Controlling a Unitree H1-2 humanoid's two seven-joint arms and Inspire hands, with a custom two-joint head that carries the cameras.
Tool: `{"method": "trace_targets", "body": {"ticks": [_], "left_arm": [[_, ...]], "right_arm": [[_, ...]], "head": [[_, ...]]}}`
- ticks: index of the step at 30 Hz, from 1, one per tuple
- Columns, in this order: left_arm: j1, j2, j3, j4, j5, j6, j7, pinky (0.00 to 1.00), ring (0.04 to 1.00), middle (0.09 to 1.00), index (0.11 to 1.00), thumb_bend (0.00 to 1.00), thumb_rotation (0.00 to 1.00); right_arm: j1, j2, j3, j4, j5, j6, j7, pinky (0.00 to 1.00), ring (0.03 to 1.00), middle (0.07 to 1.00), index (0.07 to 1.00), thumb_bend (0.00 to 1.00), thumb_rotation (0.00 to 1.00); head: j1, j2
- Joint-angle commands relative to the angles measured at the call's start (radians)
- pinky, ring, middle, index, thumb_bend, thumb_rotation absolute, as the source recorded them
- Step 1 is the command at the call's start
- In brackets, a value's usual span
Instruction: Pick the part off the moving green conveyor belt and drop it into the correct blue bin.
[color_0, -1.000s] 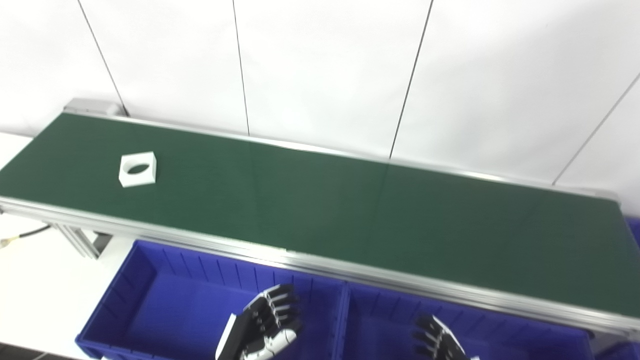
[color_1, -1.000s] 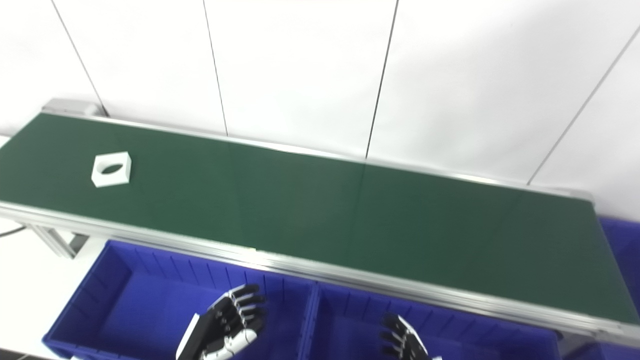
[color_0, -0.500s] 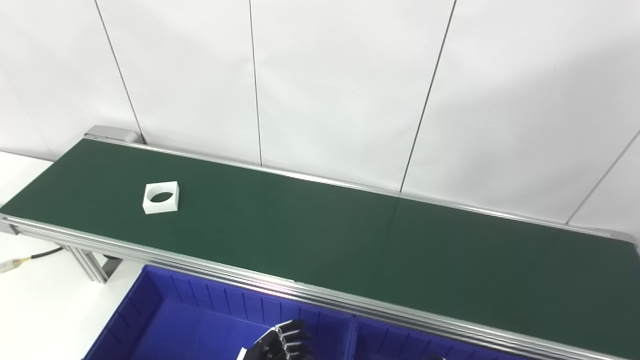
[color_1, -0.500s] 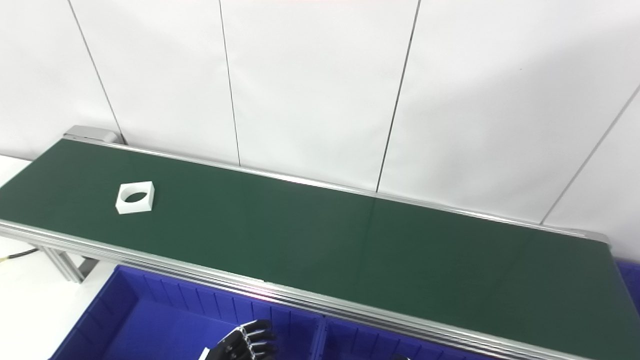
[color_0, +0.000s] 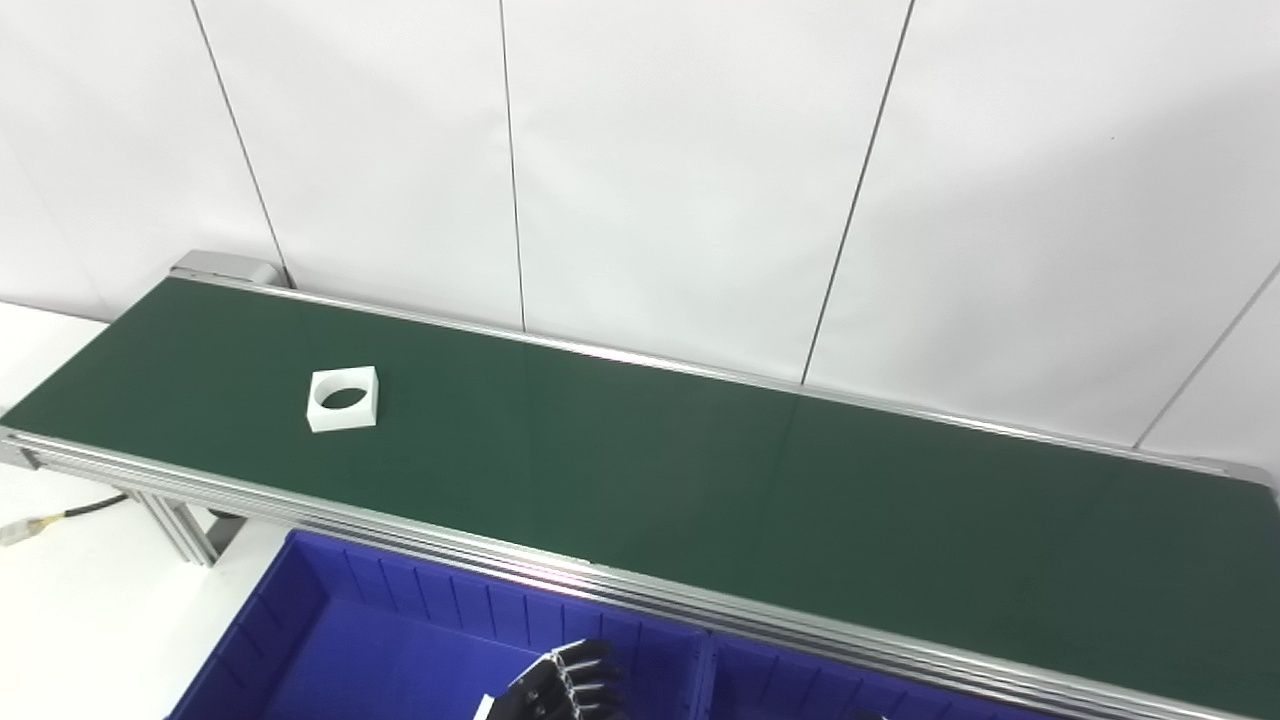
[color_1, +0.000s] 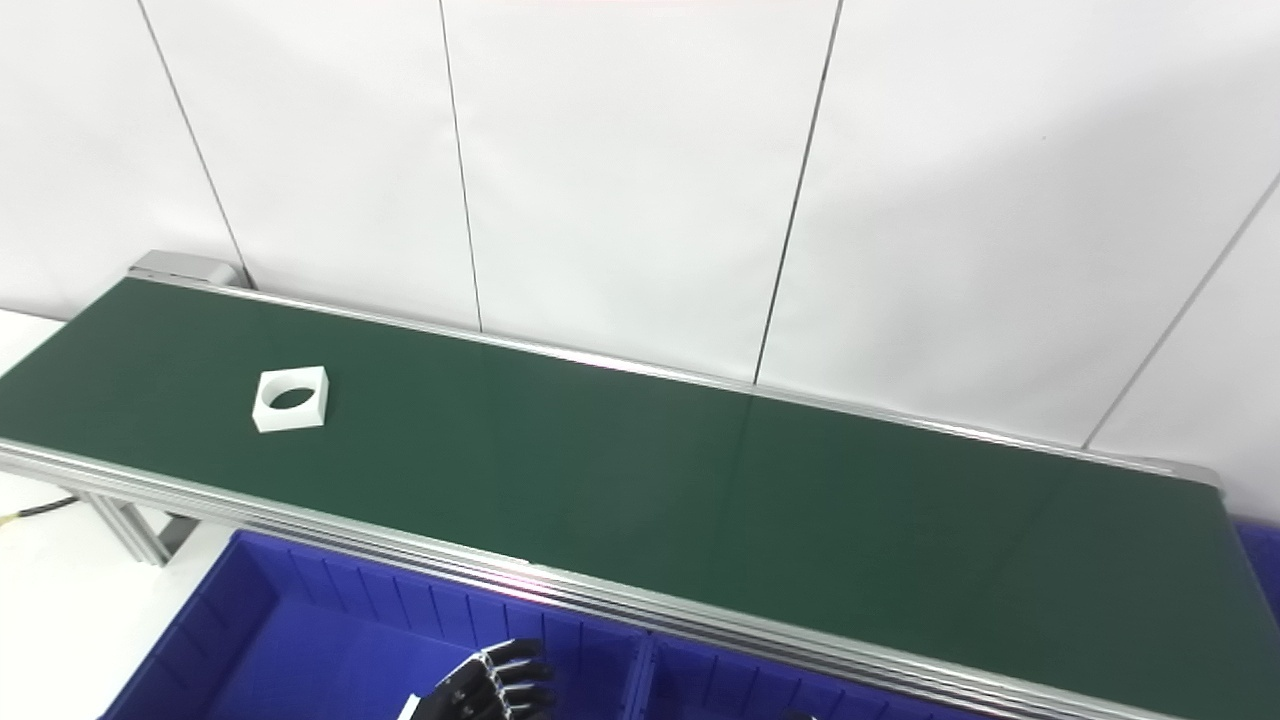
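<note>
Left hand pokes up from bottom edge over the left blue bin, only the dark fingers visible, spread a bit apart, holding nothing. Right hand barely shows at the bottom edge, a dark sliver; can't tell if open or closed. Right blue bin sits just right of the left hand, divider wall between them. Beyond the hand, the silver rail, then the green belt running left to right. White square part with a round hole lies flat on the belt, far up-left of the left hand, well apart from it, near the belt's left end. White paneled wall behind the belt. Cable on the floor far left of the hand.
</note>
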Motion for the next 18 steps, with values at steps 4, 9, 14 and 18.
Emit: {"method": "trace_targets", "body": {"ticks": [4,9,14,18], "left_arm": [[-0.013,-0.007,-0.003,-0.001,0.010,-0.044,-0.005,0.55,0.593,0.657,0.694,0.69,0.00],[-0.019,-0.006,-0.002,0.020,0.008,-0.063,-0.008,0.55,0.589,0.651,0.684,0.69,0.00],[-0.022,-0.007,-0.002,0.034,0.004,-0.071,-0.011,0.54,0.584,0.648,0.681,0.70,0.00],[-0.027,-0.010,-0.004,0.048,0.007,-0.083,-0.012,0.54,0.582,0.649,0.679,0.71,0.00]], "right_arm": [[-0.011,0.002,-0.004,-0.007,0.013,-0.056,0.007,0.64,0.736,0.785,0.796,0.68,0.00],[-0.012,0.003,-0.004,0.000,0.009,-0.056,0.001,0.63,0.727,0.779,0.791,0.68,0.00],[-0.014,0.004,-0.007,0.010,0.015,-0.056,0.003,0.62,0.718,0.773,0.787,0.69,0.00],[-0.016,0.002,-0.010,0.017,0.023,-0.056,0.012,0.62,0.719,0.773,0.785,0.69,0.00]], "head": [[0.005,-0.011],[0.006,-0.022],[0.006,-0.042],[0.011,-0.049]]}}
